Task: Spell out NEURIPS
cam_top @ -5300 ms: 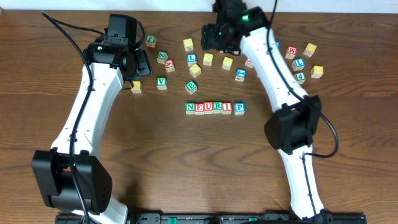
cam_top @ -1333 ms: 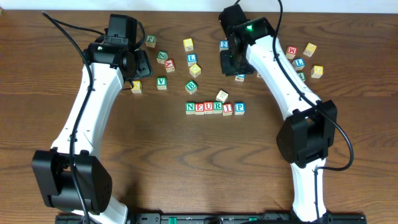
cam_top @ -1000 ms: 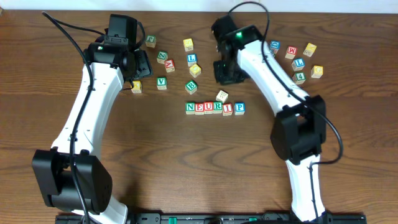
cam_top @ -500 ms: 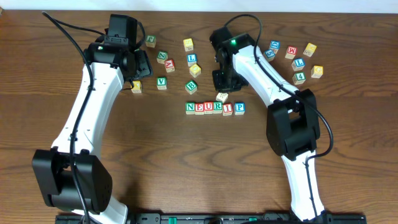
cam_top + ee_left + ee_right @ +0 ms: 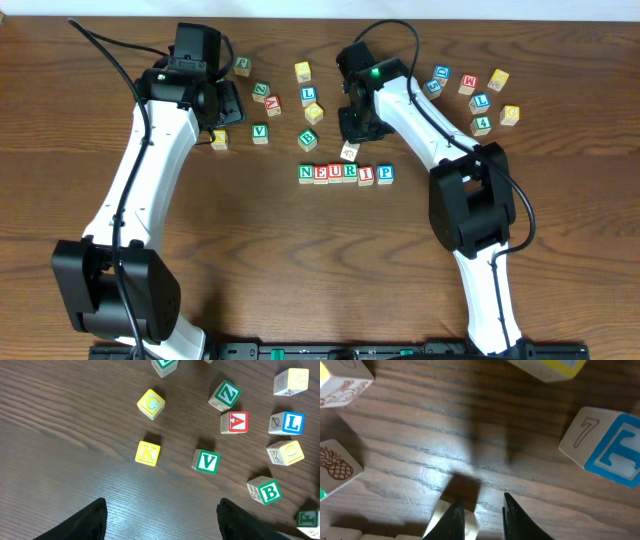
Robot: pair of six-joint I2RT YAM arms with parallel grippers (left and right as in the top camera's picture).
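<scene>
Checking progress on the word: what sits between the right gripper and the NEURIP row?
One loose cube lies there, close beside the NEURIP row and just off the right gripper; the overhead view shows it.

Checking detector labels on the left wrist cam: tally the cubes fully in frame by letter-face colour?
Yellow: 4 (C, K, round-letter cube, top-right cube)
Green: 3 (Z, V, B)
Red: 1 (A)
Blue: 1 (L)
Total: 9
</scene>
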